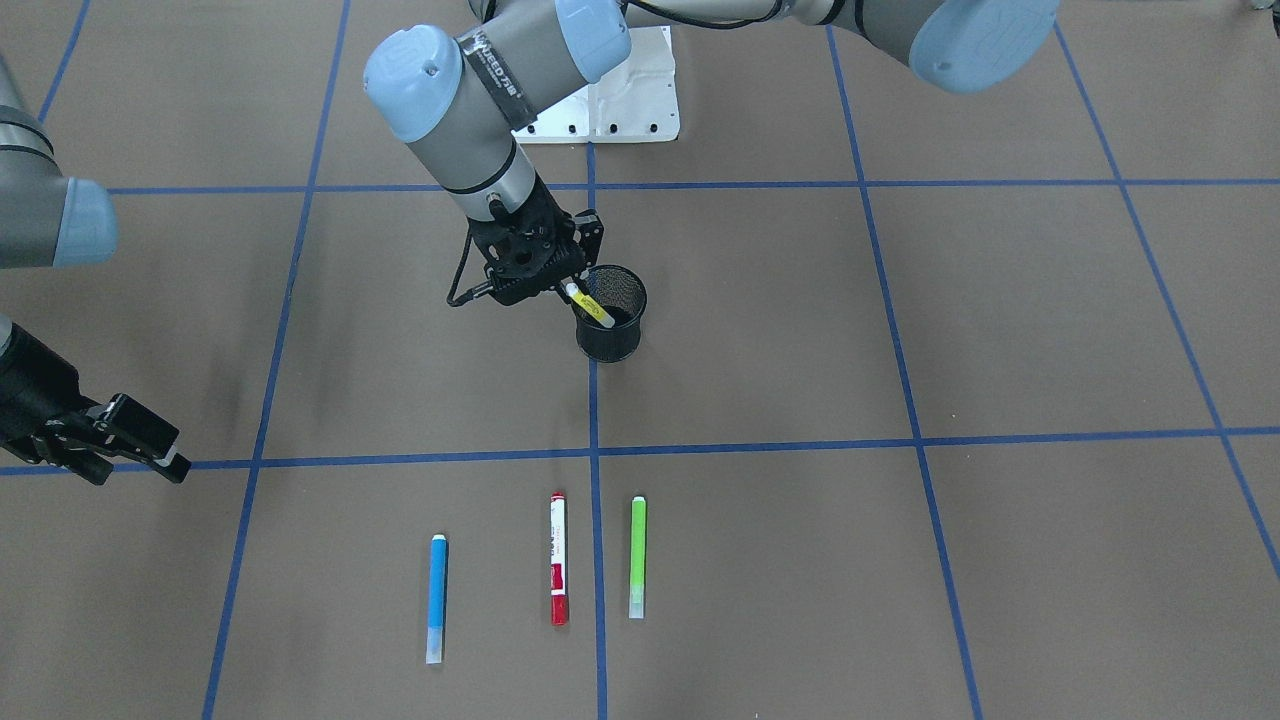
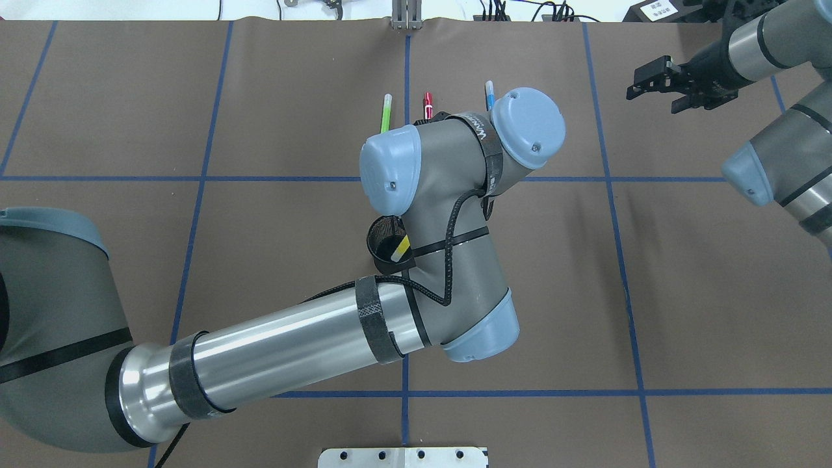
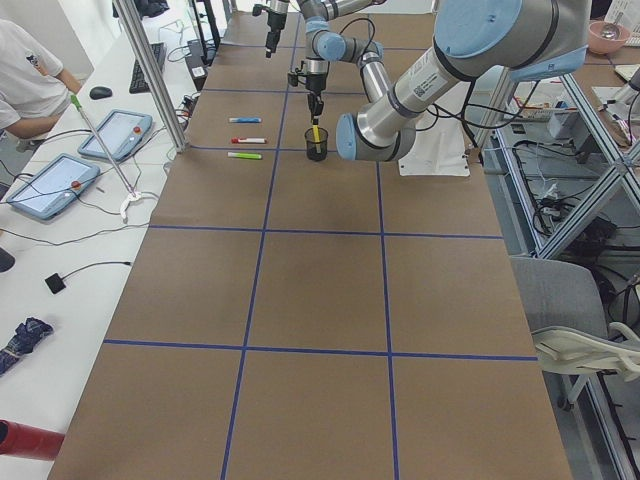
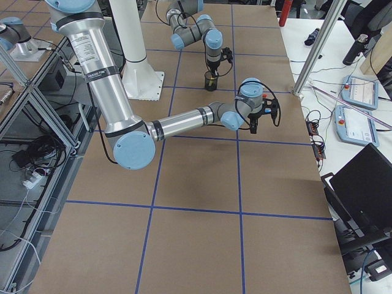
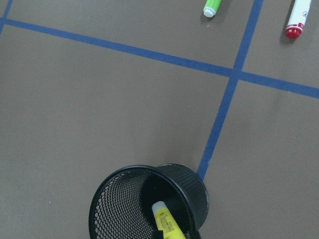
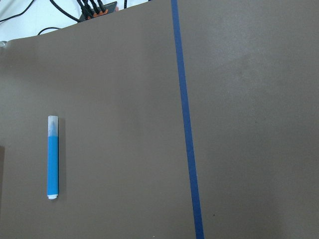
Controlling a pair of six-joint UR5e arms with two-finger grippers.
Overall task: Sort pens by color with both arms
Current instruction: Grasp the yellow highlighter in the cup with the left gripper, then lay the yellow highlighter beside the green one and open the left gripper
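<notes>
Left gripper [image 1: 566, 284] is clamping the yellow pen [image 1: 593, 308], slanting into the mesh cup [image 1: 610, 342], so any sideways dragging is risking tipping that cup.

Overhead, the left arm [image 2: 455, 260] hides its own gripper [image 1: 568, 288] and much of the mesh cup [image 2: 380, 237] and red pen [image 2: 428, 103].

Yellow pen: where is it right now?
In the front-facing view the yellow pen leans inside the black mesh cup near mid-table, its top in the left gripper, up-view of the red pen.

Front, overhead views opposed, sharing mesh cup [image 1: 612, 346]
</notes>
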